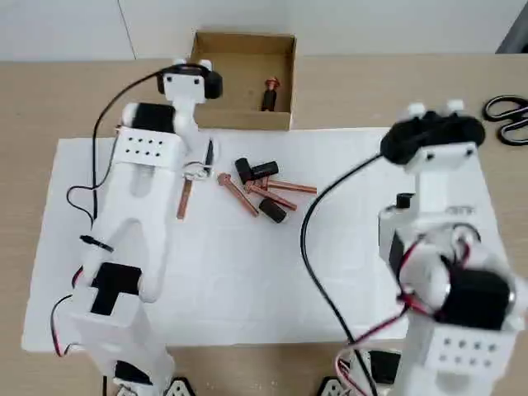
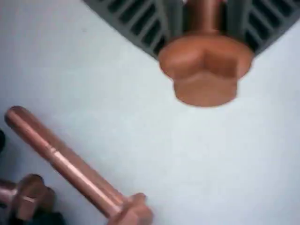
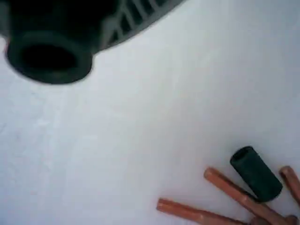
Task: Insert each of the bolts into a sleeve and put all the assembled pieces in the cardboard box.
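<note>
My left gripper (image 1: 200, 167) is shut on a copper bolt (image 1: 185, 199) just above the white sheet, left of the loose pile. In the left wrist view the bolt's hex head (image 2: 205, 70) sticks out between the jaws of the left gripper (image 2: 206, 16), and another bolt (image 2: 70, 166) lies below it. My right gripper (image 1: 404, 206) holds a black sleeve (image 3: 49, 56) over the sheet's right part, its open end showing. Loose bolts (image 1: 238, 194) and black sleeves (image 1: 272, 211) lie mid-sheet. The cardboard box (image 1: 216, 78) at the back holds one assembled piece (image 1: 270, 93).
A white sheet (image 1: 247, 297) covers the wooden table. Black scissors (image 1: 507, 117) lie at the far right edge. Black cables hang from both arms over the sheet. In the right wrist view a sleeve (image 3: 255, 173) and bolts (image 3: 234, 190) lie on the sheet.
</note>
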